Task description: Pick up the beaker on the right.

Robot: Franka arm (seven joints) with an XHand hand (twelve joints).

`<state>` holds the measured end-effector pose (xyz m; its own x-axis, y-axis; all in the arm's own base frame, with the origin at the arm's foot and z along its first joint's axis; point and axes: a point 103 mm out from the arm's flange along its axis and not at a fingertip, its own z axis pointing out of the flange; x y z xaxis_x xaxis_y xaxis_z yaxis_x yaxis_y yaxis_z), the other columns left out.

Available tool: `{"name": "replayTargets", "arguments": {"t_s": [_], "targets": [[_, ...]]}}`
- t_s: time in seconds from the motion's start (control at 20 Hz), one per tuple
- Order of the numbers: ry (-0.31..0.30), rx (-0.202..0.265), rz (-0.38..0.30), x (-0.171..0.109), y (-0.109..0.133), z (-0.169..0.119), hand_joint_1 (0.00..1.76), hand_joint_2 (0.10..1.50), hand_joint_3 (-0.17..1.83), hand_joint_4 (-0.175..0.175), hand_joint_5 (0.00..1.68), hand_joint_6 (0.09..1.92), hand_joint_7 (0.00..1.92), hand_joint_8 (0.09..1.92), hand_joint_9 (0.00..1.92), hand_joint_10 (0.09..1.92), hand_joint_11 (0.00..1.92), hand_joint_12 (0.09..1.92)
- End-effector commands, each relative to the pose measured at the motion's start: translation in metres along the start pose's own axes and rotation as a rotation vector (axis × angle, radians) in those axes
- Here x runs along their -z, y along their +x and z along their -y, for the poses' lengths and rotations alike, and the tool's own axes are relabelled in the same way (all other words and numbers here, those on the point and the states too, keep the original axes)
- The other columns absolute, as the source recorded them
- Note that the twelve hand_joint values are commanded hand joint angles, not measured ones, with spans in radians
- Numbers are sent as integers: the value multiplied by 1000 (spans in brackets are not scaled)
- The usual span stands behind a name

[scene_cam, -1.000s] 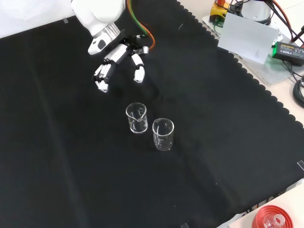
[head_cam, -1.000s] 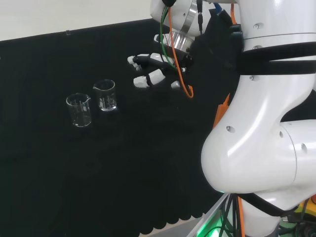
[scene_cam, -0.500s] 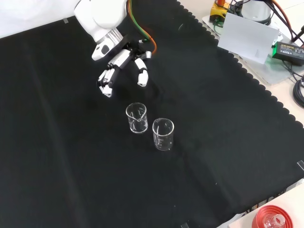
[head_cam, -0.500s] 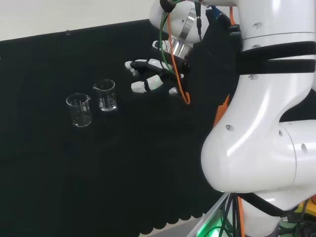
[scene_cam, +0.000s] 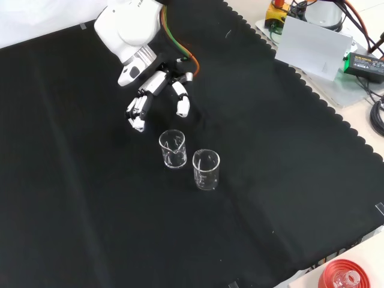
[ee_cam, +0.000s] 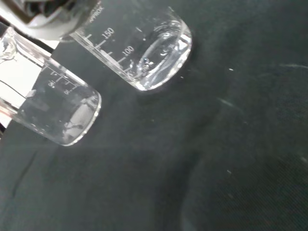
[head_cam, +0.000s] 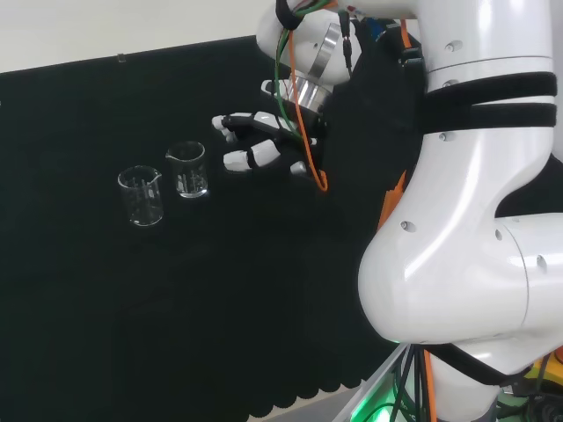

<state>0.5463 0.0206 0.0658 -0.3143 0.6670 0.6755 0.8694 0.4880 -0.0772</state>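
Head view: two clear glass beakers are seen standing upright on the black-clothed surface point(head_cam: 106, 290), side by side and close together but not touching. The beaker on the right point(head_cam: 188, 170) in this view stands a little farther back than the left beaker point(head_cam: 142, 196). Both appear empty. The hand point(head_cam: 255, 141) is held above the cloth just to the right of the right beaker, apart from it, with its fingers point(head_cam: 236, 159) relaxed and spread and pointed towards the beakers; nothing is held in it. Orange and green cables point(head_cam: 299, 114) are seen running down from the wrist, and the arm's large white links point(head_cam: 466, 220) stand at the right of the view.

Front view: the hand point(scene_cam: 157, 93) is seen coming in from the top, its fingers point(scene_cam: 138, 114) pointing down and parted, with one of them point(scene_cam: 182, 106) set off to the side. The fingertips lie just above the nearer beaker point(scene_cam: 172, 149), without touching it. The other beaker point(scene_cam: 206, 170) stands lower and to the right of that one.

Wrist view: both beakers are seen close and large, by their bases and lower walls, resting on the cloth. Printed measuring marks are seen on the wall of one beaker point(ee_cam: 139, 53); the second point(ee_cam: 53, 113) lies just beside it, with a narrow gap between them. A blurred white part of the hand point(ee_cam: 53, 14) is seen at the edge.
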Motion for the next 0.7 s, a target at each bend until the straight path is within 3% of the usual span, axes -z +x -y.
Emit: {"name": "replayTargets", "arguments": {"t_s": [0.05, 0.25, 0.7], "targets": [[7, 32, -7, -6, 10, -11, 745, 491, 641, -82, 265, 87, 181, 658, 333, 695, 0, 1182], [-5, 55, -46, -12, 12, -14, 748, 491, 637, -82, 288, 87, 191, 661, 337, 696, 0, 1182], [-20, 59, -108, -23, 14, -22, 754, 492, 630, -83, 311, 87, 214, 667, 354, 699, 0, 1186]]}}
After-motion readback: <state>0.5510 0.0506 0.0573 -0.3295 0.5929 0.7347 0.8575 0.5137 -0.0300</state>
